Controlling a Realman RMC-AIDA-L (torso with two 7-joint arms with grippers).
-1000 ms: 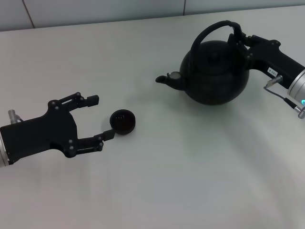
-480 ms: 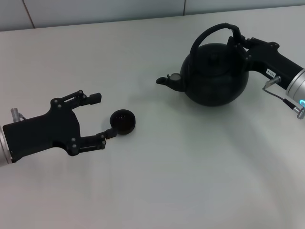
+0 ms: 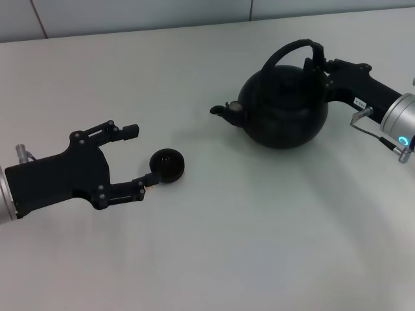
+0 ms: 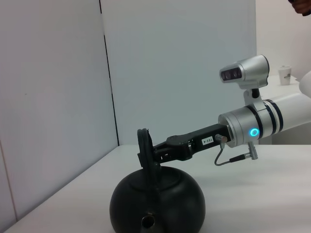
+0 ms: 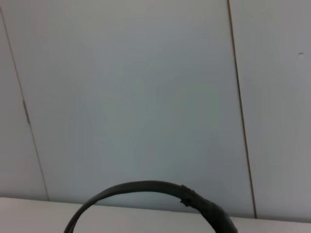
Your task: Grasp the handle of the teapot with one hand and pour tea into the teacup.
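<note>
At lower left we see the left gripper spread open, 1 fingertip overlapping the teacup in view; we cannot tell what the cup holds. At upper right, the right gripper clamps the handle of the teapot, spout pointing left.

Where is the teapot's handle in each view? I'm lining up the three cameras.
Head view: the handle arches over the teapot, upper right, held by the right tool.
Left wrist view: lower middle, seen edge-on above the pot.
Right wrist view: a dark arc along the bottom edge.
Shared landmark: the handle's thicker ribbed part.
</note>
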